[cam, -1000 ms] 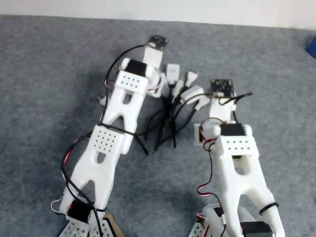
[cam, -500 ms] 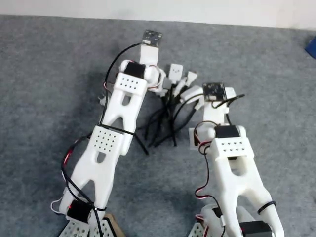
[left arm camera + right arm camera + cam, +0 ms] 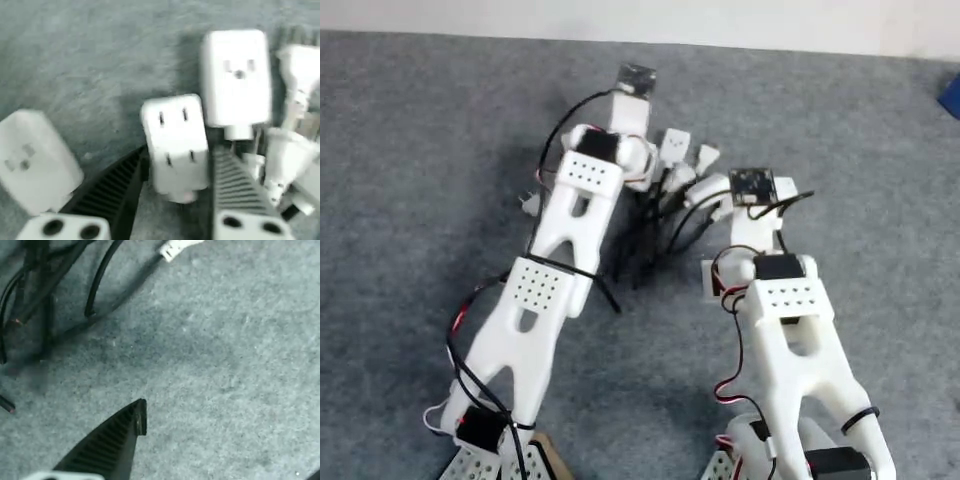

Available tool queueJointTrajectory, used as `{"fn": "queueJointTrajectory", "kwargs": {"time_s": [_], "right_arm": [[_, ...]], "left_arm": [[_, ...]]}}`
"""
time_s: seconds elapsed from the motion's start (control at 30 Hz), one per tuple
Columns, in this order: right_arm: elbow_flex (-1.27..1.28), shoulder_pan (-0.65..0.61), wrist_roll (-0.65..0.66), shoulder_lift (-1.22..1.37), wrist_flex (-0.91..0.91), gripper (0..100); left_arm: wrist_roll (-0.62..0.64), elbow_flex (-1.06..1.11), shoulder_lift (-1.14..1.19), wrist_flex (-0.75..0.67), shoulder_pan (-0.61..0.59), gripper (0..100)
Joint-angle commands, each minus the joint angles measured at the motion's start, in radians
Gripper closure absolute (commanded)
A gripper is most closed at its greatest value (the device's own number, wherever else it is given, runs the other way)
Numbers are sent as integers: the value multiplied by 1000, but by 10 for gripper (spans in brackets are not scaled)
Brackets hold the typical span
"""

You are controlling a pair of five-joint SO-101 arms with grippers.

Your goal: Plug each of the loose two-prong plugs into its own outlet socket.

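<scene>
Across the grey carpet [image 3: 420, 200] that covers the table, two white arms stretch away from me side by side. The left arm [image 3: 555, 270] leans toward the far middle. Its left gripper [image 3: 180, 155] is closing on a white socket block [image 3: 175, 135]: the ribbed black fingers [image 3: 110, 195] stand on both sides of it, with the block's rounded end, the one nearer the wrist, tucked between them. The right arm [image 3: 790, 320] stands just beside the tangle of cords. Its right gripper [image 3: 225, 442] is spread wide over the carpet with nothing in it, one black finger [image 3: 115, 440] pointing toward the cords.

A pale strip [image 3: 620, 18] runs along the far edge of the carpet, and something blue [image 3: 950, 95] pokes in at the side. Black cables [image 3: 655, 235] fan out in a loose bundle between the two arms and end at a cluster of white pieces [image 3: 672, 147] near the left arm's wrist.

The block between the fingers lies with its long axis in line with the fingers, its face with two pairs of slots turned toward the wrist camera. A second socket [image 3: 237, 80] lies just beside it, roughly parallel, its face turned the same way. A third socket [image 3: 35, 160] sits apart on the other side, tilted. Two white plugs [image 3: 295, 65] crowd beyond the second socket; I cannot tell which way their prongs point. One more white plug end [image 3: 175, 249] lies on the carpet, well away from the right gripper.
</scene>
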Motion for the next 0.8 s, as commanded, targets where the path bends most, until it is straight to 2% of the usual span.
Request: {"fn": "queueJointTrajectory", "kwargs": {"time_s": [0.0, 0.17, 0.33, 0.43, 0.57, 0.67, 0.77], "right_arm": [[-4, -8, 21, -28, -13, 476], [-4, -7, 21, -28, -10, 476], [-2, 24, 21, -36, 4, 476], [-12, 94, 23, -38, 61, 476], [-56, 200, 23, -38, 133, 476], [-102, 242, 25, -38, 213, 476], [-119, 266, 84, -38, 263, 476]], "left_arm": [[-61, -1, 19, -15, 19, 972], [-64, -7, 13, 37, 2, 993], [-66, -90, -33, 149, -101, 993], [-66, -156, -122, 252, -170, 993], [-75, -130, -312, 381, -206, 994], [-123, -42, -470, 396, -208, 994], [-161, 188, -650, 396, -160, 994]]}}
